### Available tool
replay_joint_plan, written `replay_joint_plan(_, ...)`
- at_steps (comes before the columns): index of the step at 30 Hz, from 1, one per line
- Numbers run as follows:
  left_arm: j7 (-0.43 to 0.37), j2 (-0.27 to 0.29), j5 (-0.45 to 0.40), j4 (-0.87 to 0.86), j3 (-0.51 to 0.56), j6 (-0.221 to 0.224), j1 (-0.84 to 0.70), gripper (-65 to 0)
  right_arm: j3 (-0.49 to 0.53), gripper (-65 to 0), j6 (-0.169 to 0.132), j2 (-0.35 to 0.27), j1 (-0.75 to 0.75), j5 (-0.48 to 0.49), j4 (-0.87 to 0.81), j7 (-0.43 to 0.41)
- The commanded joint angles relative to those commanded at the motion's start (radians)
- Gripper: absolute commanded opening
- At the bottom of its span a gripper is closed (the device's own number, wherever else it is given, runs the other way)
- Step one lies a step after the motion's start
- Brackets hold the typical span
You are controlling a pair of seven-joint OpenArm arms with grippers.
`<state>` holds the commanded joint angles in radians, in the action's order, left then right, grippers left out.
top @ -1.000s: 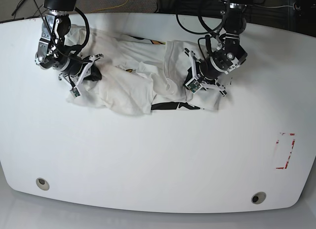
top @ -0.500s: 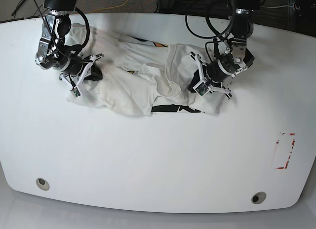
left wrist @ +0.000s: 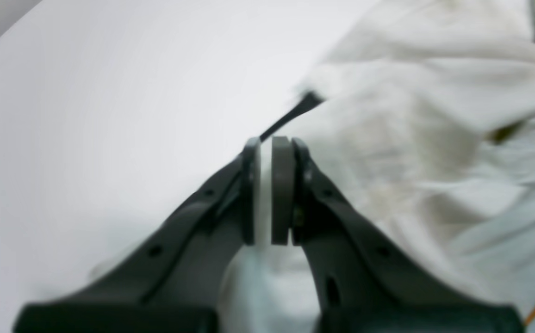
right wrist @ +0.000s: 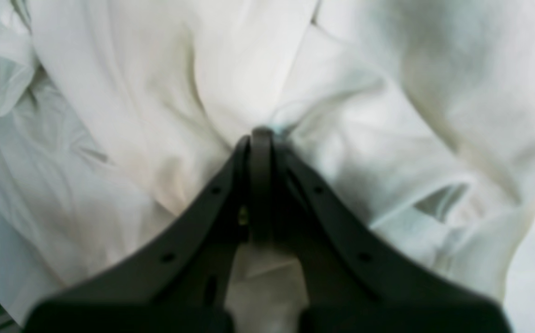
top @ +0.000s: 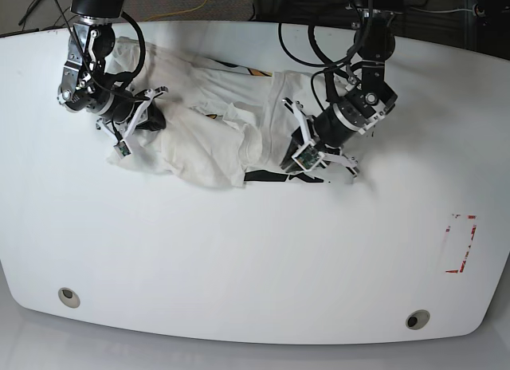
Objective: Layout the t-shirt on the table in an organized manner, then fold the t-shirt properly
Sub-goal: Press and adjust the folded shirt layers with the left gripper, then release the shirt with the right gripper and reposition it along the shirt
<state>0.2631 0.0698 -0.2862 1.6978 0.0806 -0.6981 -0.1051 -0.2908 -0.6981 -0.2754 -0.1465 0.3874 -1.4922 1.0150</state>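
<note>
The crumpled t-shirt (top: 215,131) stretches left-right along the table's (top: 239,258) far side; right gripper (right wrist: 260,134) pinches its cloth and left gripper (left wrist: 267,148) is empty above it.

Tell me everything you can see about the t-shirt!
The t-shirt is off-white, soft-looking cloth, lying crumpled and bunched along the far side of the white table. It is not spread flat: folds overlap, and only slivers of black and orange print peek out. The right end effector is shut on a pinch of its fabric, and the left end effector hovers empty above the shirt's other end.
</note>
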Motion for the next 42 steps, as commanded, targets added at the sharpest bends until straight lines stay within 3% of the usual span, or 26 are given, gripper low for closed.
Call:
replay_joint_plan(8, 0.014, 0.002, 0.0, -0.089, 0.058, 0.002, 0.035, -62.1, 0.0, -64.9, 0.0, 0.0, 0.0, 0.0, 0.0, 0.0)
replay_joint_plan(17, 0.012, 0.021, 0.0, -0.298, 0.057, 0.004, 0.144, -62.1, 0.0, -64.9, 0.0, 0.0, -0.002, 0.0, 0.0, 0.0)
replay_joint_plan(23, 0.012, 0.021, 0.0, -0.328, 0.055, 0.004, 0.186, -62.1, 0.0, -64.9, 0.0, 0.0, -0.002, 0.0, 0.0, 0.0)
replay_joint_plan(35, 0.018, 0.017, -0.002, 0.017, 0.049, 0.002, 0.126, -62.0, 0.0, -64.9, 0.0, 0.0, 0.002, 0.0, 0.0, 0.0)
replay_joint_plan(42, 0.123, -0.046, 0.0, 0.114, 0.003, 0.0, 0.057, -62.0, 0.0, -64.9, 0.0, 0.0, 0.005, 0.0, 0.0, 0.0)
